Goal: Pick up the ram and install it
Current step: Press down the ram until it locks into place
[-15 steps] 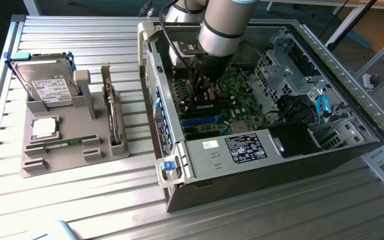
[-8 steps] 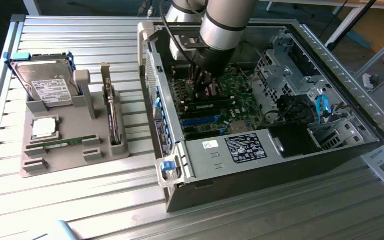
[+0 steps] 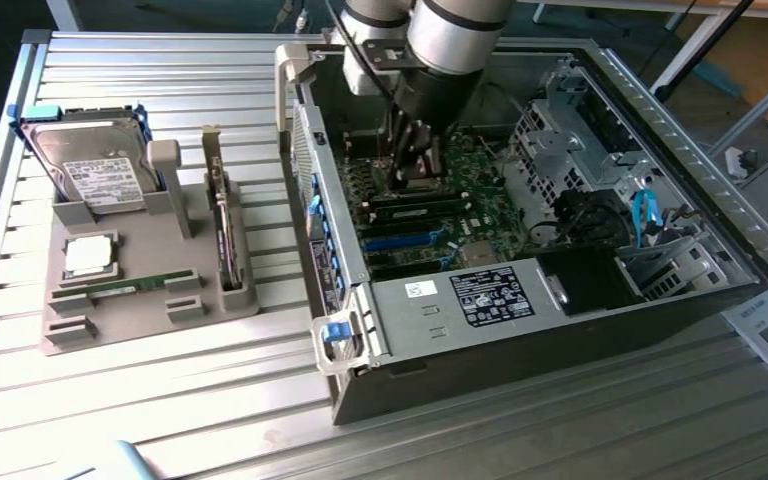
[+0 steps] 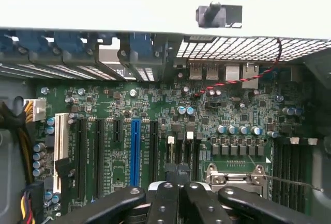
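Looking at the exterior view, the gripper [image 3: 411, 165] is down inside the open case [image 3: 678, 300], hovering over the motherboard [image 3: 484, 215] near the processor socket. The ram [image 3: 115, 291] sits well apart from it, in the grey holder [image 3: 131, 325] on the tabletop [image 3: 157, 400] toward the exterior view's left, just below the silver processor [image 3: 91, 255]. Its long axis runs roughly left-right in that view, almost level. So the stick lies outside the case, across the case wall from the fingers. Can't tell if the fingers are wide or narrow, though in the wrist view they look empty.
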Motion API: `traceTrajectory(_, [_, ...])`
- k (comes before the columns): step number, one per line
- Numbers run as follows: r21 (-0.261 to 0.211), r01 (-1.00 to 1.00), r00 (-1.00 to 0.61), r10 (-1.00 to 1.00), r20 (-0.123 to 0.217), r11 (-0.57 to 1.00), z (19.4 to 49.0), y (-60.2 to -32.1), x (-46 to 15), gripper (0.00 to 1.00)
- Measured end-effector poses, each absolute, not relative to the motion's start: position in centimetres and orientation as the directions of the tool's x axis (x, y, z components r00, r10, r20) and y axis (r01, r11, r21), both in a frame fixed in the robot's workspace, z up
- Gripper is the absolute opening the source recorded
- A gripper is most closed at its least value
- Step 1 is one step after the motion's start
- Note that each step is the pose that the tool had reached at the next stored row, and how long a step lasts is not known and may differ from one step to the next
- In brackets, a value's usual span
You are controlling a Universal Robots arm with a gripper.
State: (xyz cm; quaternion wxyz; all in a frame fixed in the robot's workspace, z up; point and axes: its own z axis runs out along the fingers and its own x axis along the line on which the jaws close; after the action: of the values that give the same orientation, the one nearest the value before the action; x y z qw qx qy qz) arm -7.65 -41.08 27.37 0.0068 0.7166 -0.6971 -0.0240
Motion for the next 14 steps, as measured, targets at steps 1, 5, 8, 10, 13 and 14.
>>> traceTrajectory(1, [0.046,-0.999,0.027,-0.999,-0.025,-0.028,27.4,-41.1,-7.4,0.10])
traceTrajectory(5, [0.061,-0.998,0.027,-0.999,-0.025,-0.028,27.4,-41.1,-5.4,0.10])
traceTrajectory(8, [0.079,-0.996,0.026,-0.999,-0.026,-0.028,27.4,-41.1,-3.2,0.10])
traceTrajectory(10, [0.088,-0.996,0.026,-0.999,-0.027,-0.028,27.4,-41.1,-2.0,0.10])
traceTrajectory(13, [0.099,-0.995,0.026,-0.999,-0.027,-0.028,27.4,-41.1,-0.2,0.10])
traceTrajectory(14, [0.106,-0.994,0.025,-0.999,-0.029,-0.028,27.4,-41.1,0.8,0.10])
